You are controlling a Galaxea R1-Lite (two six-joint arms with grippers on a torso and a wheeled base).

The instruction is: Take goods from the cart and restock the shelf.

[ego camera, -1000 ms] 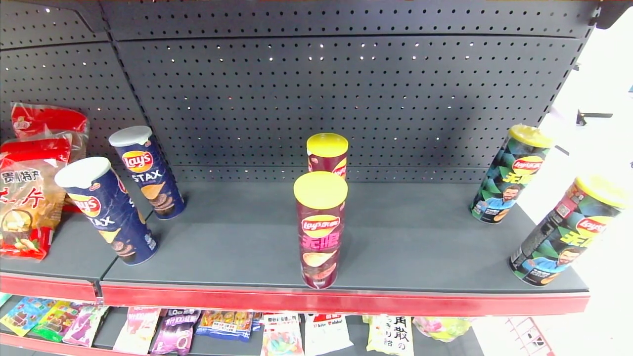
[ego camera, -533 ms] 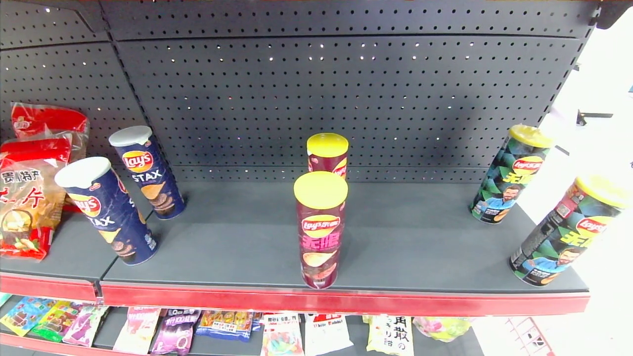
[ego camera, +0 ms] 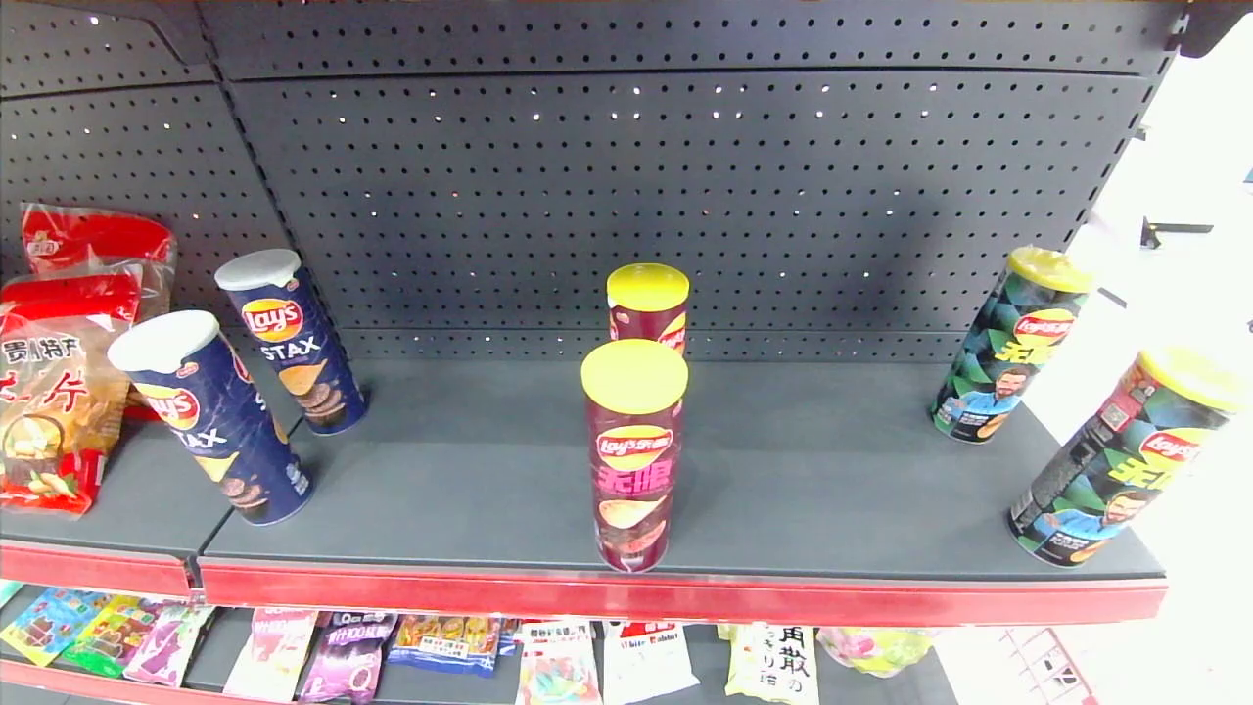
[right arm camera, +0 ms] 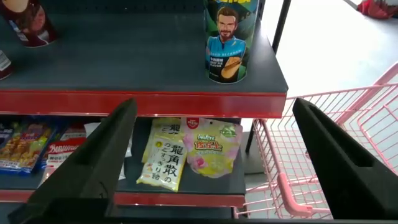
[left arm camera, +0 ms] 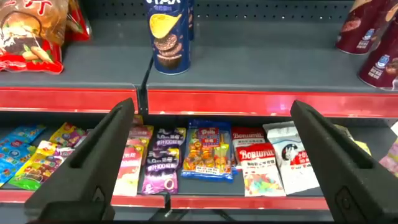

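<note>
The grey shelf [ego camera: 783, 470] with a red front lip carries upright chip cans. Two dark blue cans [ego camera: 210, 416] stand at the left, two maroon cans [ego camera: 633, 455] in the middle and two green cans [ego camera: 1116, 460] at the right. My left gripper [left arm camera: 211, 155] is open and holds nothing, in front of the lower shelf below a blue can [left arm camera: 166, 34]. My right gripper [right arm camera: 214, 155] is also open, holding nothing, level with the lower shelf below a green can [right arm camera: 229, 38]. The pink wire cart [right arm camera: 323, 162] stands beside the shelf's right end.
Red snack bags [ego camera: 59, 372] lie at the shelf's far left. Candy and snack packets [left arm camera: 205, 152] fill the lower shelf. A perforated back panel [ego camera: 636, 196] rises behind the cans. Wide gaps of bare shelf separate the can groups.
</note>
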